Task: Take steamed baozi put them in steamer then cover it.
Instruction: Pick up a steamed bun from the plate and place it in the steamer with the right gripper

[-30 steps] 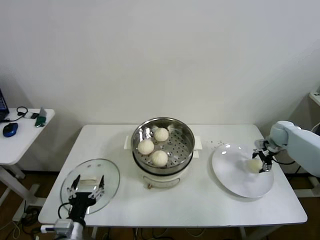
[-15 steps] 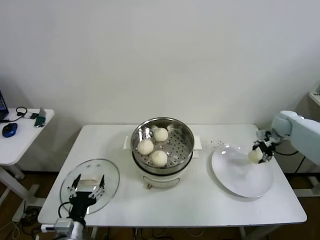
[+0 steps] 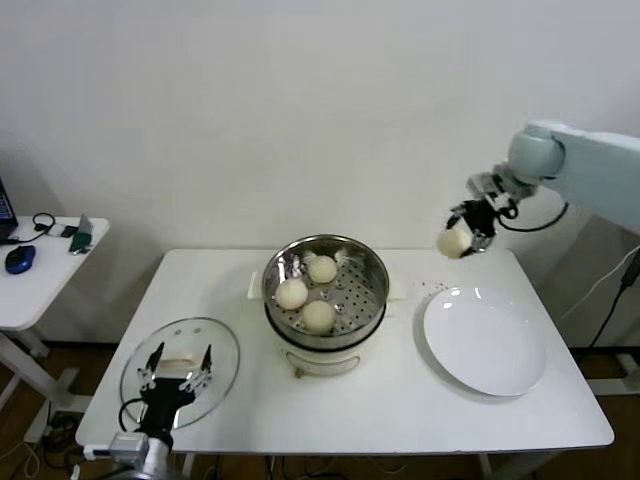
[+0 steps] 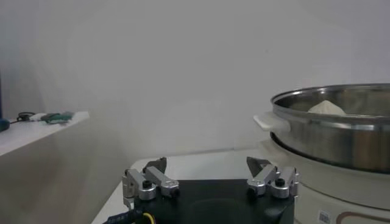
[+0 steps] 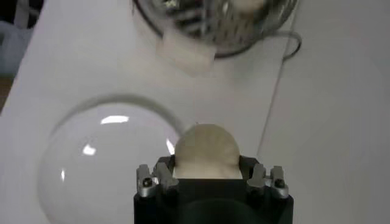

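Note:
The shiny steel steamer sits on its white base at the table's middle, with three cream-white baozi on its perforated floor. High above the table, right of the steamer, my right gripper is shut on a fourth baozi; the right wrist view shows that bun between the jaws, with the steamer beyond. The glass cover lies flat at the table's front left. My left gripper hangs open over the cover, holding nothing; its fingers show wide apart in the left wrist view.
A bare white plate lies on the table's right side, below the lifted bun. A small side table with a mouse and cables stands at the far left. The steamer's rim rises to the right of the left gripper.
My right gripper has lifted the baozi off the white plate and carried it up and toward the steamer. The left arm has stayed over the cover.

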